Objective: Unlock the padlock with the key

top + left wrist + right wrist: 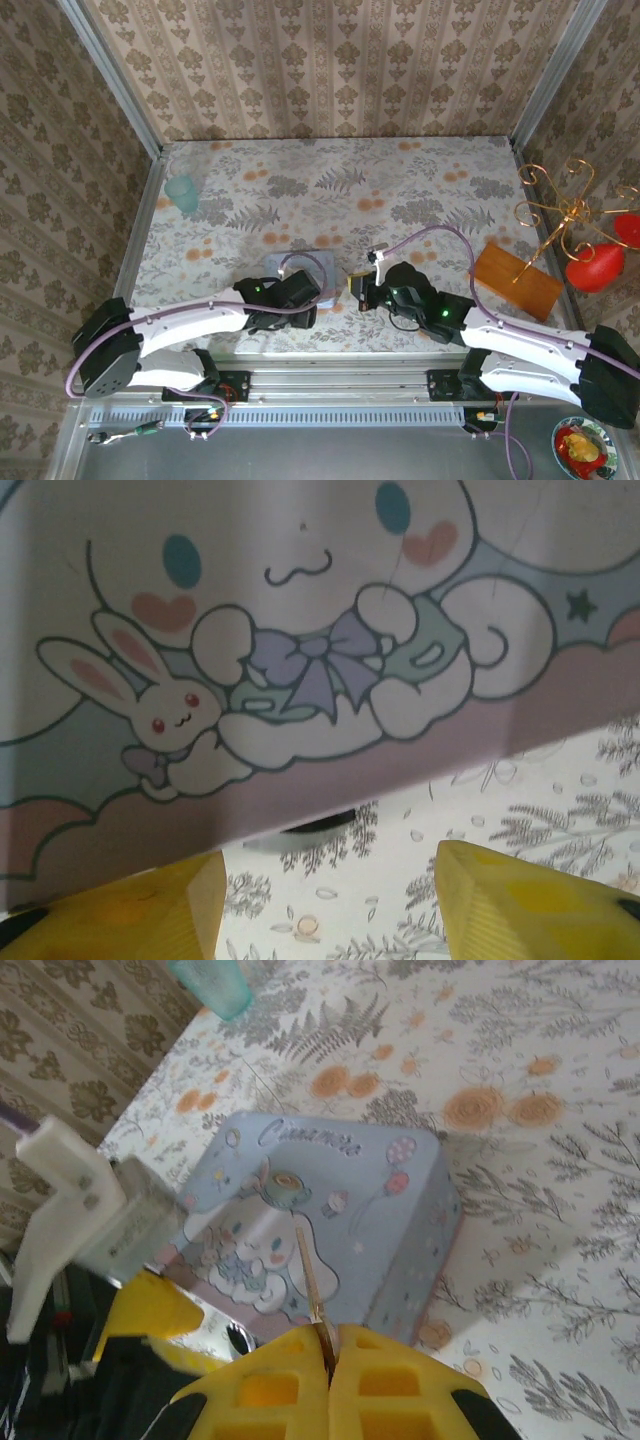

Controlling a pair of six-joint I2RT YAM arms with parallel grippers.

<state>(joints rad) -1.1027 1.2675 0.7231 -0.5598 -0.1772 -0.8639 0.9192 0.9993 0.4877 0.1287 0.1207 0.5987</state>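
The pale blue cartoon-printed tin [300, 262] stands near the table's front edge. My left gripper [310, 295] is just in front of it, open. In the left wrist view its yellow fingers [160, 910] flank bare cloth, with nothing between them. The padlock [318, 823] is a small dark shape with a silvery bit, lying at the foot of the tin [300, 630] just ahead of the left gripper [330, 880]. My right gripper [330, 1345] is shut on the key [315, 1285], whose thin brass blade points at the tin [340, 1210]. The padlock [240, 1340] shows dark and shiny to the key's lower left.
A teal cup [183, 192] stands at the far left of the table. A wooden board [517, 280] carrying a gold wire stand [565, 215] with red ornaments [595, 268] sits at the right edge. Patterned walls close in three sides.
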